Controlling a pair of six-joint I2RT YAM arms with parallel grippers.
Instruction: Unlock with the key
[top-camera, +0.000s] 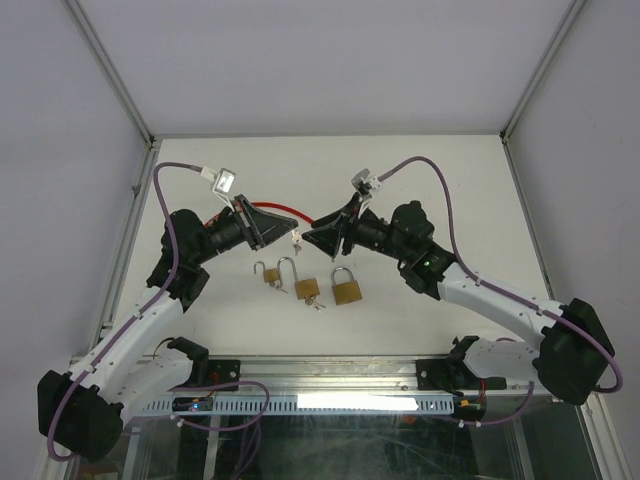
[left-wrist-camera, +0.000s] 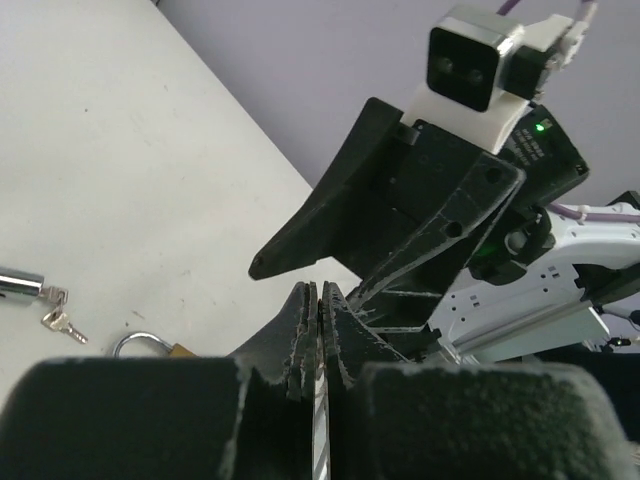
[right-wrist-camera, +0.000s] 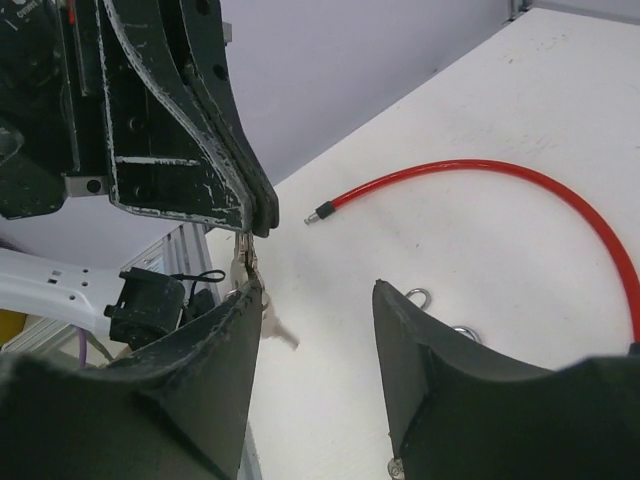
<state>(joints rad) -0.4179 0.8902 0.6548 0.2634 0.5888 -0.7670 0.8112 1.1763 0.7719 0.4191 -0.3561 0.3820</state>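
My left gripper (top-camera: 283, 228) is shut on a thin silver key (left-wrist-camera: 321, 420), held above the table; in the left wrist view its jaws (left-wrist-camera: 321, 292) stand pressed together. A small bunch of keys (top-camera: 296, 238) hangs from its tip, which also shows in the right wrist view (right-wrist-camera: 247, 268). My right gripper (top-camera: 314, 232) is open and empty, facing the left one, and its left finger (right-wrist-camera: 232, 335) is right beside the hanging keys. Three brass padlocks lie just nearer on the table: left (top-camera: 270, 276), middle (top-camera: 306, 289), right (top-camera: 346, 288).
A red cable lock (top-camera: 274, 206) curves on the table behind the grippers, and its free end shows in the right wrist view (right-wrist-camera: 322, 212). A second small key bunch (left-wrist-camera: 56, 320) lies by a silver cylinder (left-wrist-camera: 18, 286). Metal frame posts line both table sides.
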